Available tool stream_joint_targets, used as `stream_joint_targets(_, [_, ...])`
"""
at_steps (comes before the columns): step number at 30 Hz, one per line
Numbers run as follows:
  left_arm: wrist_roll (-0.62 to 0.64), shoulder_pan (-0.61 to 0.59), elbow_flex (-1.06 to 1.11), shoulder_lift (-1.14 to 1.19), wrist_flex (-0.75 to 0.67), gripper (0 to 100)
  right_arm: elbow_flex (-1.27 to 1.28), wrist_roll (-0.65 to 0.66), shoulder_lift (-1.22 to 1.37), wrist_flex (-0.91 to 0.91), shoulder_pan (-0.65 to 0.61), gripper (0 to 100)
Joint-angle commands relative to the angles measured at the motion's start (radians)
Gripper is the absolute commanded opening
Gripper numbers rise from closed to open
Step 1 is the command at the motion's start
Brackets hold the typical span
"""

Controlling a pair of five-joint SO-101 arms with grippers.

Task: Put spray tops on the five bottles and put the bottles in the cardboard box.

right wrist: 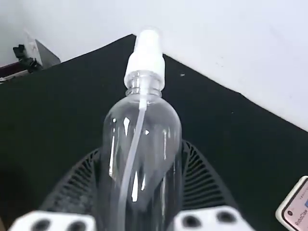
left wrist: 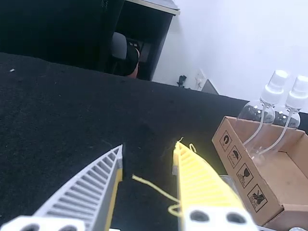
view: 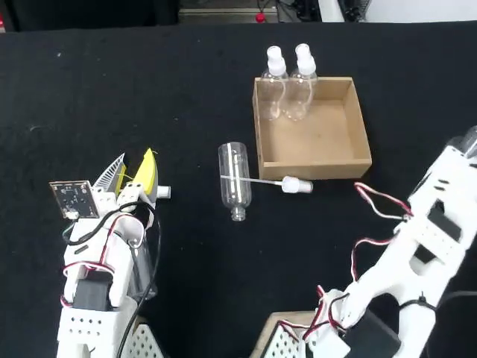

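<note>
Two capped bottles [view: 287, 86] [left wrist: 269, 115] stand in the far-left corner of the cardboard box [view: 350, 160] [left wrist: 240, 166]. An uncapped bottle [view: 235, 179] lies left of the box. A loose spray top [view: 297, 184] lies beside it, its tube across the bottle. My left gripper [view: 134, 156] [left wrist: 149, 147] is open over bare table, with a grey finger and a yellow one. A white spray top [view: 162, 192] pokes out by the yellow finger, and a clear bottle body [view: 141, 257] shows beside that arm. My right gripper [right wrist: 142, 149] is shut on a capped bottle [right wrist: 142, 120] [view: 471, 140] at the table's right edge.
The table is covered in black cloth [view: 112, 89]. Both arm bases [view: 89, 321] [view: 358, 328] stand at the near edge. A yellow thread [left wrist: 154, 190] hangs between the left fingers. A phone corner [right wrist: 296, 207] shows beside the right gripper.
</note>
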Motion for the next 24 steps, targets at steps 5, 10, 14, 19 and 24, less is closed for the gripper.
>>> stream_joint_targets(5, [-0.008,-0.004,0.022,-0.005,0.0,17,0.311,0.028,-0.047,-0.585,0.017,1.1])
stream_joint_targets(10, [-0.008,-0.004,0.022,-0.003,0.0,17,0.395,0.089,-0.045,-0.717,0.018,1.1])
stream_joint_targets(14, [-0.008,-0.004,0.022,-0.003,0.002,17,0.395,0.091,-0.044,-0.72,0.017,1.1])
stream_joint_targets(19, [-0.008,-0.004,0.022,-0.003,0.002,17,0.355,0.087,-0.024,-0.72,0.015,1.1])
stream_joint_targets(24, [-0.008,-0.004,0.022,-0.003,0.002,17,0.308,0.095,0.108,-0.726,0.021,1.1])
